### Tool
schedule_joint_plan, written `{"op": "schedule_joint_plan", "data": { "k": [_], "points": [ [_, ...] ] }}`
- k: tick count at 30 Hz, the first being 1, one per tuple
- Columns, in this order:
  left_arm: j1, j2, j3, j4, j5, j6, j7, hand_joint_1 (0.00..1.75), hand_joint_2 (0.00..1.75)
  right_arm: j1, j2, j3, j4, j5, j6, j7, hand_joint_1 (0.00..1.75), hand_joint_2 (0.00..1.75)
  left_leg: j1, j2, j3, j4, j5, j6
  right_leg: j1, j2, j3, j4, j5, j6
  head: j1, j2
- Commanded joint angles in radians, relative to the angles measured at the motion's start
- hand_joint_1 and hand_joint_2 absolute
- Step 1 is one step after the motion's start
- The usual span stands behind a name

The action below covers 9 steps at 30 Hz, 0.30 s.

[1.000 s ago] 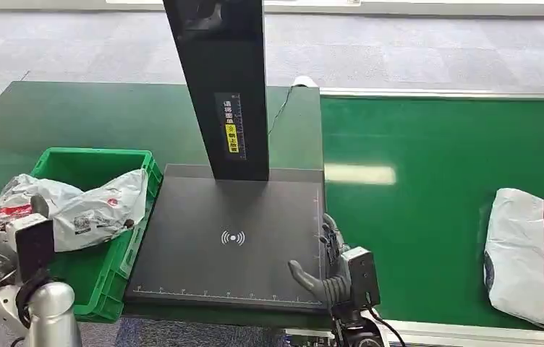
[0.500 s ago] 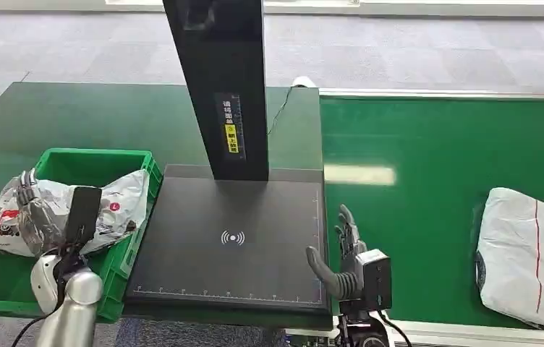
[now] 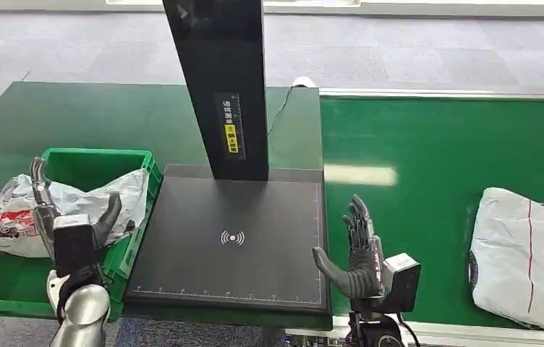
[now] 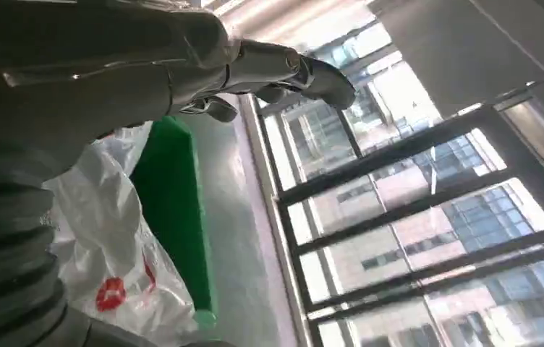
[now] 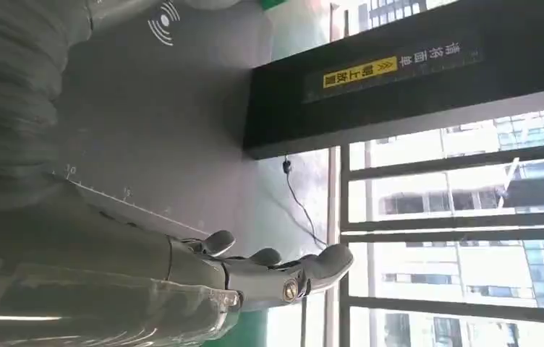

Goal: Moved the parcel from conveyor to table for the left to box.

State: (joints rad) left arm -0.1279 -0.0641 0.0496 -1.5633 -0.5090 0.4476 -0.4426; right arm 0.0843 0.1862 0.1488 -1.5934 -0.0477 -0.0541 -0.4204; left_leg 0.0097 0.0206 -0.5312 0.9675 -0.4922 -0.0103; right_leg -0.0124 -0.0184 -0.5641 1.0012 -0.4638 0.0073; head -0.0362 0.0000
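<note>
White plastic marks your target: the parcel (image 3: 522, 256) lies on the green conveyor (image 3: 428, 144), well apart from your right hand (image 3: 359, 253), which hovers over the belt beside the black scanner pad (image 3: 229, 246) with fingers (image 3: 358, 217) spread and holding nothing. Your left hand (image 3: 66, 224) is raised over the green box (image 3: 135, 163), fingers apart and empty, above parcels already in it (image 3: 74, 199). Judging from this, the transfer to the counter has not begun; reaching, grasping and boxing all remain.

My rig: silver forearms, dark grey left hand (image 3: 74, 217) and right hand (image 3: 359, 249), black wrist camera boxes, black cables, ribbed grey covers.
</note>
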Motion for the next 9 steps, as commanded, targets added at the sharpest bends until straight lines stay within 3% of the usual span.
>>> {"op": "schedule_joint_plan", "data": {
  "k": [1,4,9],
  "points": [
    [0.156,-0.001,-0.243,-0.188,0.444,-0.511,-0.093,0.00,1.75,-0.045,-0.029,-0.002,0.068,0.000,0.137,0.007,0.00,1.75,0.000,-0.001,-0.001,0.000,0.000,0.001,0.000,0.002,0.000,-0.002,0.001,0.000,0.000,0.000],
    [0.205,-0.002,-0.313,-0.196,0.559,-0.675,-0.052,0.00,1.75,-0.046,-0.026,0.000,0.073,0.014,0.158,0.004,0.00,1.75,0.000,0.000,0.000,-0.001,-0.001,0.001,0.000,0.002,0.001,-0.002,0.000,0.000,0.000,0.000],
    [0.196,-0.004,-0.324,-0.164,0.553,-0.694,-0.041,0.00,1.75,-0.056,-0.024,-0.002,0.081,0.016,0.163,0.005,0.00,1.75,0.000,-0.002,-0.001,-0.001,-0.001,0.001,0.000,0.001,0.000,-0.002,0.000,0.000,0.000,0.000]
  ]
}}
